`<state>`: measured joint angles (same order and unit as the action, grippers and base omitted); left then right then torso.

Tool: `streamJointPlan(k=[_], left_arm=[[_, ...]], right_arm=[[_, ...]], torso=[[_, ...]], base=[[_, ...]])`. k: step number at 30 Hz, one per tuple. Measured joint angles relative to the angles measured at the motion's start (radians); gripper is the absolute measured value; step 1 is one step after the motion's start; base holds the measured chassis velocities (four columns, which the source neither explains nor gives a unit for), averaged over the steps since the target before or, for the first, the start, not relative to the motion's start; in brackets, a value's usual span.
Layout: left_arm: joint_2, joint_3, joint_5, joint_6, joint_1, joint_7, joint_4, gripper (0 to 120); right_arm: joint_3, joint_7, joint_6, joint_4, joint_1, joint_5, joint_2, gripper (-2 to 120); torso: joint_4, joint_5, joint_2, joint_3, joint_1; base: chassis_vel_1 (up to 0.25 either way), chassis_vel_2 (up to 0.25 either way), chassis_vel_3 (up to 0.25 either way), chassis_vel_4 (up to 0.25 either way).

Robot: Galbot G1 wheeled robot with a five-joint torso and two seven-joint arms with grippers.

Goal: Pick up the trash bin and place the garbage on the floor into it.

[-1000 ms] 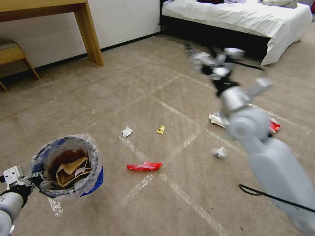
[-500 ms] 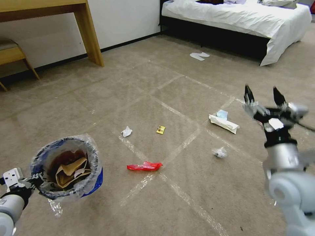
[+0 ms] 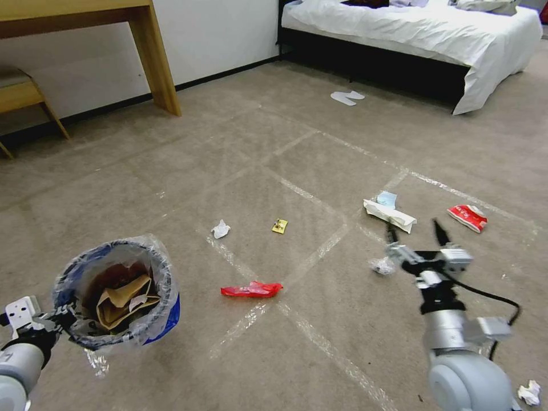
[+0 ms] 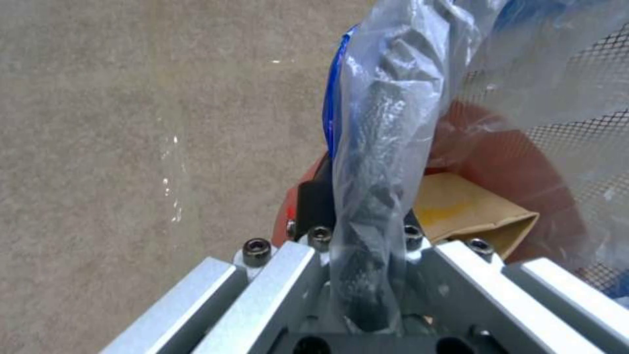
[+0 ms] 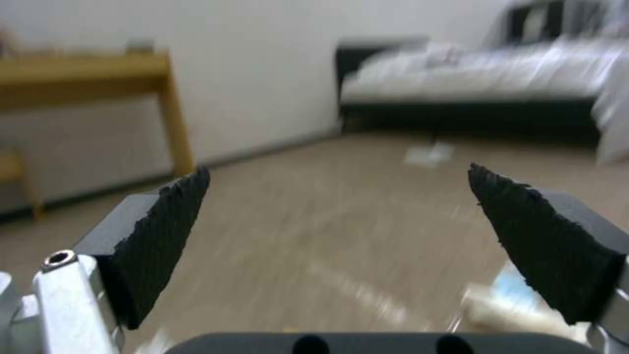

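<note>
Lower now than a moment ago, the right tool (image 3: 415,228) has swung down from up near the bed to hang over the carpet, and the red-white packet (image 3: 467,217) it was covering lies in plain sight.

At the left, the trash bin (image 3: 117,297) is held off the floor by its rim. The left tool (image 4: 363,246) is pinched on that rim through the clear bag, so the bin hangs upright with its mouth open to take what gets dropped in. 1 brown paper bag (image 3: 120,298) lies inside it.

The right tool's black fingers (image 5: 157,241) are spread wide and point forward, just beside the crumpled piece (image 3: 382,265), but it is not lined up for that one.

On the floor I count:
- 1 red wrapper strip (image 3: 252,290)
- 1 small white tissue (image 3: 220,229)
- 1 tiny yellow wrapper (image 3: 279,226)
- 1 white packet (image 3: 391,215) with 1 blue mask (image 3: 387,198) touching it
- 1 more tissue (image 3: 529,393) near the robot's right side

That makes 8 loose pieces in all.

Farther out, a pair of white slippers (image 3: 347,97) lies near the bed (image 3: 422,34), and a wooden bench (image 3: 85,17) stands by the wall.
</note>
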<state>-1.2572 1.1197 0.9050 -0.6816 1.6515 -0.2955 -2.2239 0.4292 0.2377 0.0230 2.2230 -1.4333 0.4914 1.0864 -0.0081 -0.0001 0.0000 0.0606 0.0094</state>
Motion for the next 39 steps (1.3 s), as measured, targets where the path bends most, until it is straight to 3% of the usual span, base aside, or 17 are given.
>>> streamJointPlan(k=[1, 4, 5, 6, 8, 9, 11, 13, 15, 22, 24, 25, 27, 28, 30, 33, 39], left_arm=[[-0.001, -0.001, 0.000, 0.000, -0.001, 0.000, 0.000, 0], [-0.002, -0.002, 0.000, 0.000, -0.001, 0.000, 0.000, 0], [-0.002, -0.002, 0.000, 0.000, -0.001, 0.000, -0.001, 0], [-0.002, -0.002, 0.000, 0.000, -0.001, 0.000, -0.001, 0], [-0.002, -0.002, 0.000, 0.000, -0.001, -0.002, -0.003, 0], [-0.002, -0.002, 0.000, 0.000, -0.001, -0.002, -0.003, 0], [-0.008, -0.002, -0.002, 0.000, -0.003, -0.002, -0.003, 0], [-0.012, -0.003, -0.005, 0.000, -0.004, -0.002, -0.003, 0], [-0.026, -0.004, -0.013, -0.001, -0.004, -0.002, -0.003, 0], [-0.046, -0.002, -0.024, -0.001, -0.004, -0.002, -0.004, 0], [-0.049, 0.000, -0.027, -0.001, -0.007, -0.001, -0.003, 0], [-0.049, 0.000, -0.027, -0.001, -0.007, -0.001, -0.003, 0], [-0.051, 0.002, -0.030, 0.000, -0.010, -0.001, 0.000, 0], [-0.051, 0.002, -0.030, 0.000, -0.010, -0.001, 0.000, 0], [-0.058, 0.004, -0.037, 0.001, -0.011, -0.001, 0.003, 0], [-0.060, 0.003, -0.038, 0.002, -0.017, -0.001, 0.005, 0], [-0.045, -0.002, -0.038, 0.002, -0.026, -0.001, 0.023, 0]], right_arm=[[-0.065, 0.031, 0.081, -0.014, 0.068, 0.045, -0.026, 100], [-0.153, 0.064, 0.180, -0.039, 0.170, 0.119, -0.057, 100], [-0.204, 0.096, 0.267, -0.059, 0.249, 0.197, -0.079, 100], [-0.204, 0.096, 0.267, -0.059, 0.249, 0.197, -0.079, 100], [-0.274, 0.139, 0.417, -0.094, 0.367, 0.336, -0.104, 100], [-0.274, 0.139, 0.417, -0.094, 0.367, 0.336, -0.104, 100], [-0.364, 0.178, 0.562, -0.162, 0.501, 0.441, -0.111, 100], [-0.402, 0.183, 0.611, -0.199, 0.557, 0.468, -0.111, 100], [-0.519, 0.177, 0.702, -0.306, 0.730, 0.510, -0.104, 100], [-0.742, -0.023, 0.731, -0.484, 0.970, 0.438, -0.086, 100], [-0.840, -0.179, 0.730, -0.585, 1.082, 0.322, -0.071, 100], [-0.840, -0.179, 0.730, -0.585, 1.082, 0.322, -0.071, 100], [-0.921, -0.351, 0.726, -0.656, 1.176, 0.203, -0.057, 100], [-0.921, -0.351, 0.726, -0.656, 1.176, 0.203, -0.057, 100], [-0.999, -0.510, 0.723, -0.728, 1.248, 0.090, -0.035, 100], [-1.070, -0.610, 0.720, -0.797, 1.291, 0.017, 0.000, 100], [-1.149, -0.693, 0.718, -0.873, 1.317, -0.054, 0.063, 100]], torso=[[-0.0001, 0.0000, 0.000, 0.000, 0.000], [0.0000, 0.0001, 0.000, 0.000, 0.000], [0.0001, 0.0000, 0.000, 0.000, 0.000], [0.0001, 0.0000, 0.000, 0.000, 0.000], [-0.0002, -0.0001, 0.000, 0.000, 0.000], [-0.0002, -0.0001, 0.000, 0.000, 0.000], [-0.0003, 0.0001, 0.000, 0.000, 0.000], [-0.0003, 0.0000, 0.000, 0.000, 0.000], [0.0001, 0.0001, 0.000, 0.000, 0.000], [-0.0001, -0.0002, 0.000, 0.000, 0.000], [0.0000, 0.0002, 0.000, 0.000, 0.000], [0.0000, 0.0002, 0.000, 0.000, 0.000], [-0.0002, -0.0002, 0.000, 0.000, 0.000], [-0.0002, -0.0002, 0.000, 0.000, 0.000], [-0.0001, -0.0002, 0.000, 0.000, 0.000], [-0.0001, 0.0000, 0.000, 0.000, 0.000], [-0.0003, -0.0001, 0.000, 0.000, 0.000]], base=[[0.000, 0.000, 0.000, 0.000], [0.000, 0.000, 0.000, 0.000], [0.000, 0.000, 0.000, 0.000], [0.000, 0.000, 0.000, 0.000], [0.000, 0.000, 0.000, 0.000], [0.000, 0.000, 0.000, 0.000], [0.000, 0.000, 0.000, 0.000], [0.000, 0.000, 0.000, 0.000], [0.000, 0.000, 0.000, 0.000], [0.000, 0.000, 0.000, 0.000], [0.000, 0.000, 0.000, 0.000], [0.000, 0.000, 0.000, 0.000], [0.000, 0.000, 0.000, 0.000], [0.000, 0.000, 0.000, 0.000], [0.000, 0.000, 0.000, 0.000], [0.000, 0.000, 0.000, 0.000], [0.000, 0.000, 0.000, 0.000]])
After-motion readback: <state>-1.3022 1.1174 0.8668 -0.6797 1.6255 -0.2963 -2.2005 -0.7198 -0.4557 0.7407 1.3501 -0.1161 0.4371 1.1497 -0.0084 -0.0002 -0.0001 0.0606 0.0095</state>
